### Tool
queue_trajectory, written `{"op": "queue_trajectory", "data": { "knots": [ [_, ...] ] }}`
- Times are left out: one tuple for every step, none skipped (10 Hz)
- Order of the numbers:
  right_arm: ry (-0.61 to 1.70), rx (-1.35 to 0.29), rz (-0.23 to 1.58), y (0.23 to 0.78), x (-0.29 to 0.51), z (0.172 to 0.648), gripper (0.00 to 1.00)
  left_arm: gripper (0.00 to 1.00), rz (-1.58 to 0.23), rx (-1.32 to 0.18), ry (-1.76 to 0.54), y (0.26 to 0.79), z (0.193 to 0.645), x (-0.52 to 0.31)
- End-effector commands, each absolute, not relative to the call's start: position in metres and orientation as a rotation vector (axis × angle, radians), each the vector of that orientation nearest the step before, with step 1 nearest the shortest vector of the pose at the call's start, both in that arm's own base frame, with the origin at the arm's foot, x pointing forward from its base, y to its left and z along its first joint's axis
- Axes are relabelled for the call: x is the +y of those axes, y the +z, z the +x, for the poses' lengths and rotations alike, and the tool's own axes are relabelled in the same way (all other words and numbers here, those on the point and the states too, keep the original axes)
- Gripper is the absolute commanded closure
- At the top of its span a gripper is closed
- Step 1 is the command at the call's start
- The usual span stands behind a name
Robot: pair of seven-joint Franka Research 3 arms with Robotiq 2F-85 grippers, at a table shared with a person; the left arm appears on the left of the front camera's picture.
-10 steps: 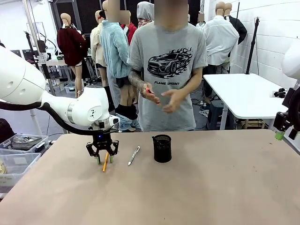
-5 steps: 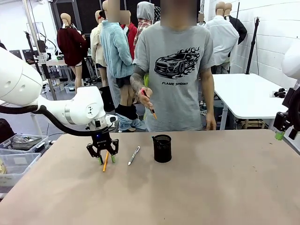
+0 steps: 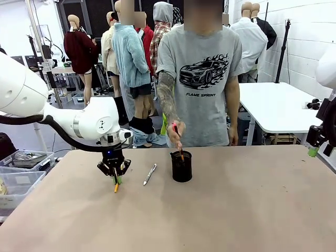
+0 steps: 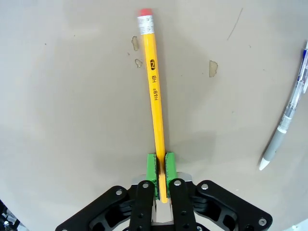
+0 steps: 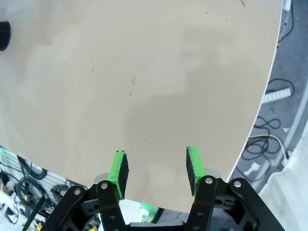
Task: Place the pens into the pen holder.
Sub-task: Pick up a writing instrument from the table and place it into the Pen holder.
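Clamping: left gripper (image 4: 161, 168), jaws apart a moment ago, now pinches the pencil (image 4: 154, 91); ready for lifting toward pen holder (image 3: 181, 168).

Glossy yellow pencil (image 4: 156, 102), matt tan table (image 4: 72, 96), wire-mesh pen holder (image 3: 181, 169)

- The pencil (image 4: 155, 96), left of the pen holder (image 3: 181, 167): its near end sticks out past the green pads of the left hand (image 4: 160, 161). From the front, that hand covers all but its low tip.
- The pen (image 4: 288, 113), between pencil and pen holder: its far end is cut off by the left wrist view's edge.
- The thin stick (image 3: 180, 154) in the person's hand (image 3: 175, 137), above the pen holder: its lower end is hidden behind the rim, and it is too small to tell pen from pencil.
- The right hand (image 3: 316, 149), well right of the pen holder: partly cut off by the front view's edge.
- In the right wrist view the pen holder is a dark sliver, cut by the edge.
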State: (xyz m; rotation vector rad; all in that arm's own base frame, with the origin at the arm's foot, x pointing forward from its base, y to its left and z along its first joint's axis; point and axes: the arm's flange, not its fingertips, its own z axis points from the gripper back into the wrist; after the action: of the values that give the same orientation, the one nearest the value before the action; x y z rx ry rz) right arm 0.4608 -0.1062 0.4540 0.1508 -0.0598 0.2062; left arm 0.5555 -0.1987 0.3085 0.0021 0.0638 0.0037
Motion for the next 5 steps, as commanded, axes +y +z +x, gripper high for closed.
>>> {"op": "queue_trajectory", "data": {
  "knots": [
    [0.206,-0.062,0.143,0.454,-0.106,0.462,0.38,1.0,0.09,0.067,0.02,0.291,0.555,-0.201],
    [0.206,-0.062,0.143,0.454,-0.106,0.462,0.38,1.0,0.081,0.073,-0.007,0.293,0.552,-0.201],
    [0.206,-0.062,0.143,0.454,-0.106,0.462,0.38,1.0,0.019,0.061,-0.089,0.305,0.547,-0.196],
    [0.206,-0.062,0.143,0.454,-0.106,0.462,0.38,1.0,-0.077,0.053,-0.155,0.323,0.542,-0.188],
    [0.206,-0.062,0.143,0.454,-0.106,0.462,0.38,1.0,-0.136,0.011,-0.196,0.342,0.537,-0.176]
  ]
}}
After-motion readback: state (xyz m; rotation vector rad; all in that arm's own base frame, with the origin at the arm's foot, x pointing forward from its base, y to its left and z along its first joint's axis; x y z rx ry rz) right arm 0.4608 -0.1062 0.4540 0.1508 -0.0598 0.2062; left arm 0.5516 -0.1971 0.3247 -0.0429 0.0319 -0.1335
